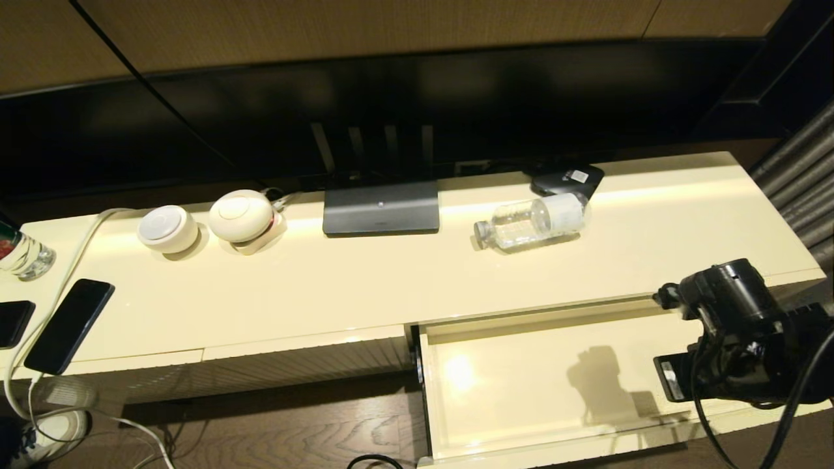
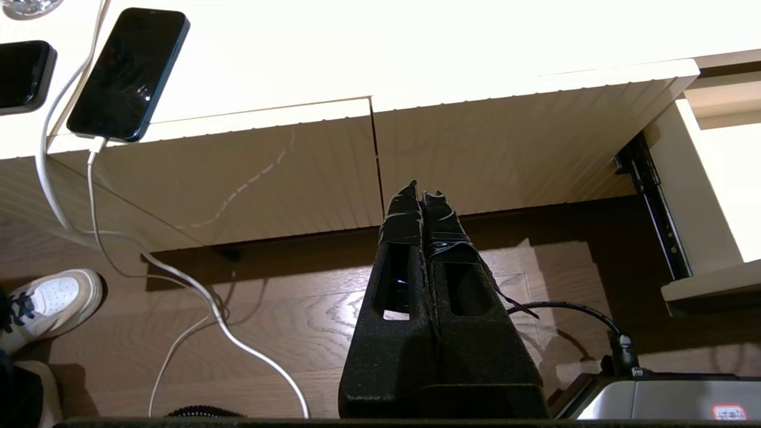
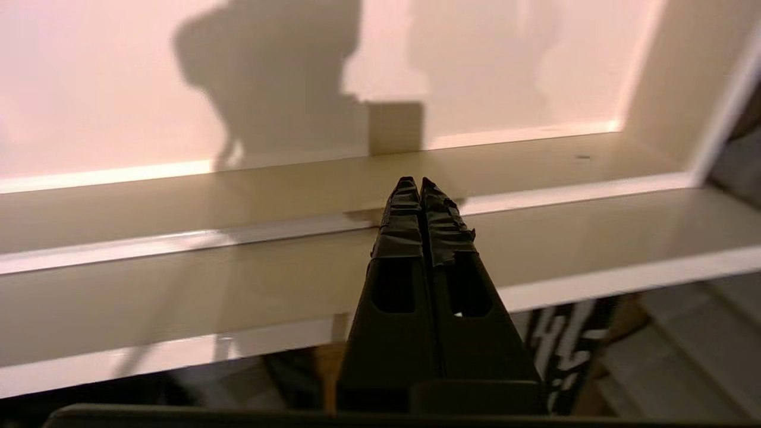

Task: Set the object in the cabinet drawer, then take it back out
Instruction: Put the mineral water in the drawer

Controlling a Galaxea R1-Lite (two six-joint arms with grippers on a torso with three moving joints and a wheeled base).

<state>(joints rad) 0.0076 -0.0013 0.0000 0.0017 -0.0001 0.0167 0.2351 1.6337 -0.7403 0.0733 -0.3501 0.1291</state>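
The clear plastic water bottle (image 1: pixel 531 223) lies on its side on the cream cabinet top (image 1: pixel 365 286), its pale cap pointing left, with no gripper near it. The cabinet drawer (image 1: pixel 508 391) stands pulled out at the lower right, its smooth interior bare. My right arm (image 1: pixel 736 339) hangs over the drawer's right front corner. In the right wrist view my right gripper (image 3: pixel 421 184) is shut and empty above the drawer's front rim (image 3: pixel 238 238). My left gripper (image 2: pixel 421 191) is shut and empty, low over the floor before the closed ribbed panels (image 2: pixel 499 154); the open drawer's side (image 2: pixel 689 178) shows beside them.
A black phone (image 1: pixel 68 326) on a white cable, a second phone (image 1: pixel 12 322) and a red-labelled glass bottle (image 1: pixel 19 251) sit at the cabinet top's left end. Two white round devices (image 1: pixel 168 228) (image 1: pixel 241 215), a grey router (image 1: pixel 381 208) and a black box (image 1: pixel 565 179) line the back.
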